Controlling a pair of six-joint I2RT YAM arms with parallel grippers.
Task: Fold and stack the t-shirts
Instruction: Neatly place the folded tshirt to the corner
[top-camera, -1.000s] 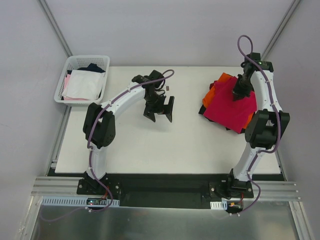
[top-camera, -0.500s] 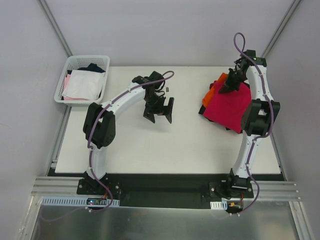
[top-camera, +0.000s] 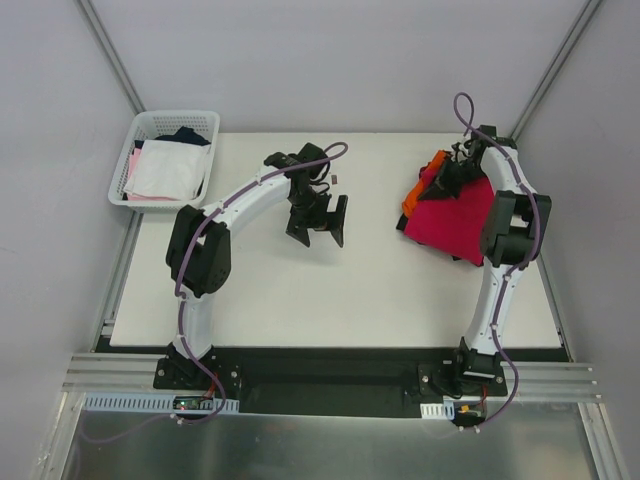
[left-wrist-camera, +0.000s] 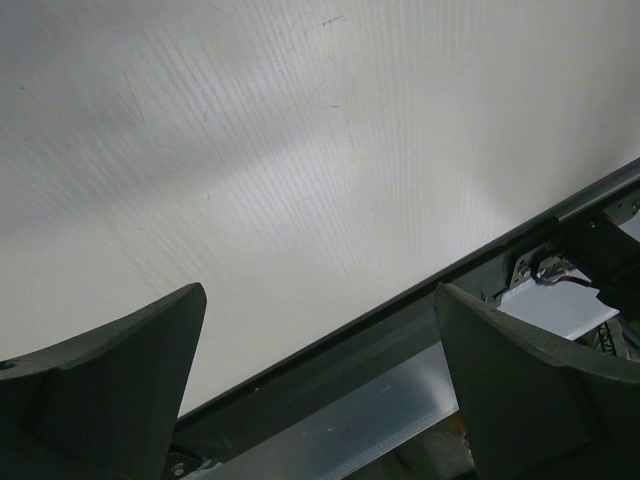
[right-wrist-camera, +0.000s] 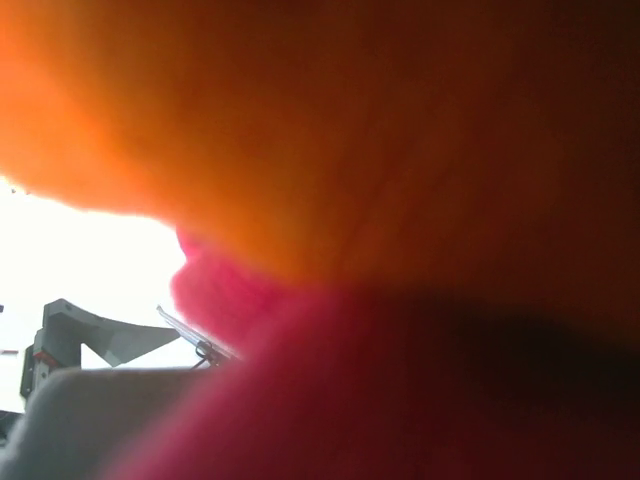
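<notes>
The t-shirts lie in a stack at the table's far right. The crimson-magenta one is on top, orange pokes out at its left and a black edge shows below. My right gripper sits at the stack's far left corner, pressed against the cloth and shut. Blurred orange cloth and crimson cloth fill the right wrist view and hide the fingers. Whether any cloth is pinched does not show. My left gripper hangs open over the bare table centre, holding nothing.
A white mesh basket with white, pink and dark garments stands at the far left corner. A small dark speck lies on the white table behind the left gripper. Slanted frame posts rise at both far corners.
My right gripper has slid from the middle of the crimson shirt to the stack's far left corner, bunching that corner. The left arm has stayed still.
</notes>
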